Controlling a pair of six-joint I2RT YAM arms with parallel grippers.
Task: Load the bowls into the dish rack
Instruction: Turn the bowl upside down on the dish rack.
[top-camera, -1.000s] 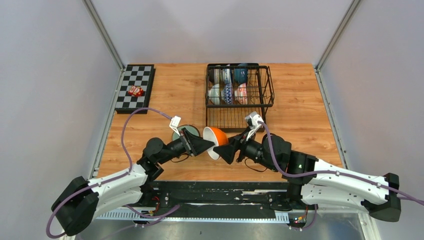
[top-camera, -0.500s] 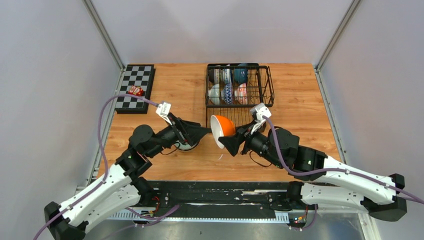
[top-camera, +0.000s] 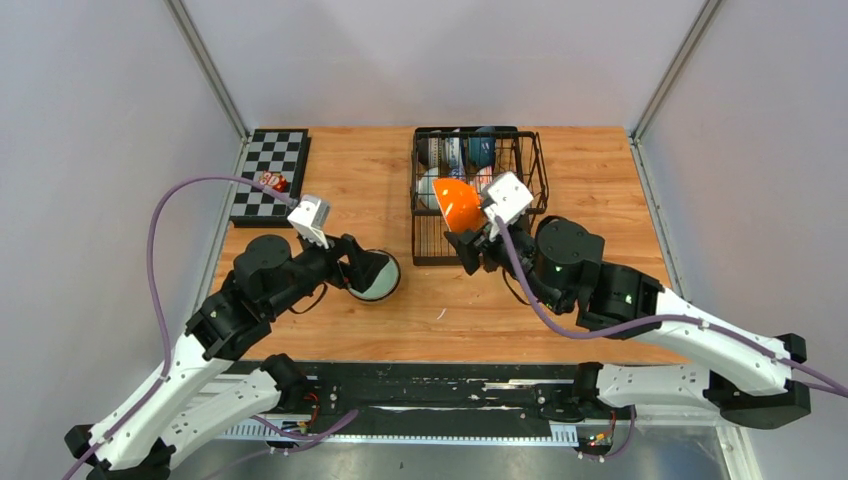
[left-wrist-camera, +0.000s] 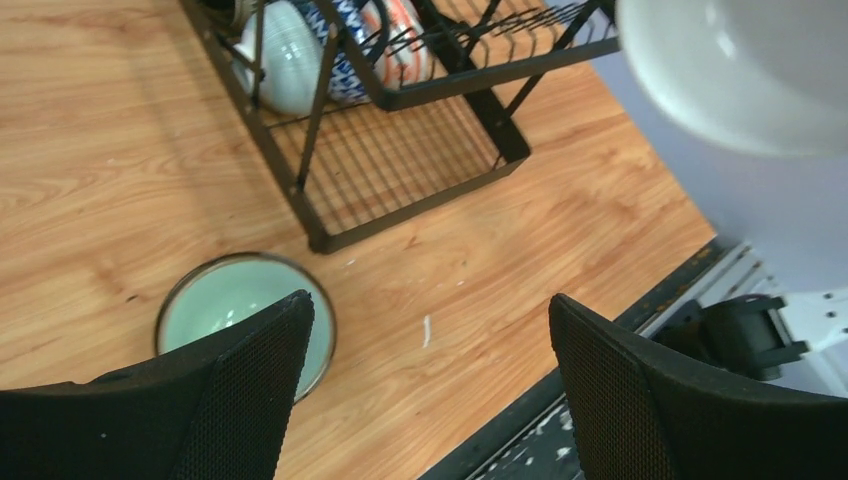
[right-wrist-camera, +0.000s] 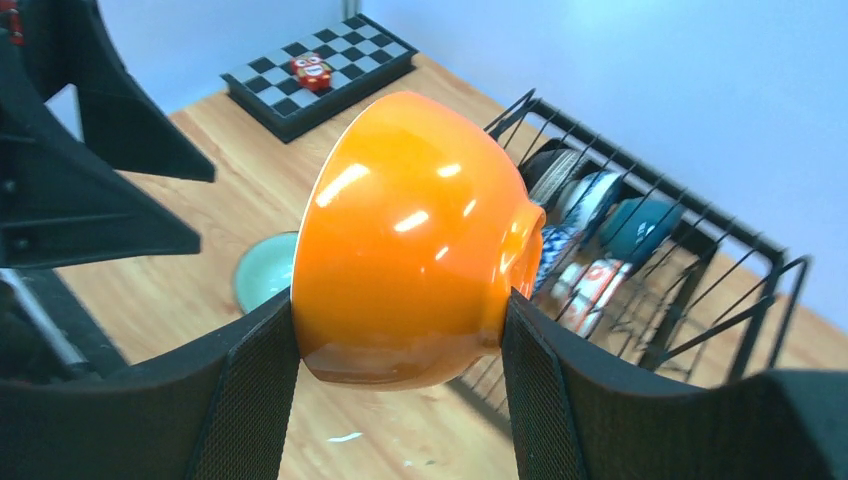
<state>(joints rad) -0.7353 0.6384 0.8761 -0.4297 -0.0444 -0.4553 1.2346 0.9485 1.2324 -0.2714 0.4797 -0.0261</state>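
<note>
My right gripper (right-wrist-camera: 398, 300) is shut on an orange bowl (right-wrist-camera: 410, 240), one finger on each side of it. In the top view the orange bowl (top-camera: 458, 203) hangs tilted over the front part of the black wire dish rack (top-camera: 532, 190), held by the right gripper (top-camera: 468, 232). Several patterned bowls (top-camera: 455, 152) stand on edge in the back of the rack. A pale green bowl (top-camera: 381, 287) sits upright on the table left of the rack. My left gripper (top-camera: 362, 270) hovers over it, and in the left wrist view that gripper (left-wrist-camera: 428, 305) is open and holds nothing, with the green bowl (left-wrist-camera: 235, 305) partly behind its left finger.
A black-and-white checkerboard (top-camera: 268, 175) lies at the back left with a small red object (top-camera: 270, 181) on it. A white fleck (left-wrist-camera: 426, 331) marks the wooden table (top-camera: 600, 250) in front of the rack. Grey walls close in both sides.
The left gripper let go of the orange bowl, opened wide and drew back left over the green bowl. The right gripper carried the orange bowl away from the table's middle to above the rack's front.
</note>
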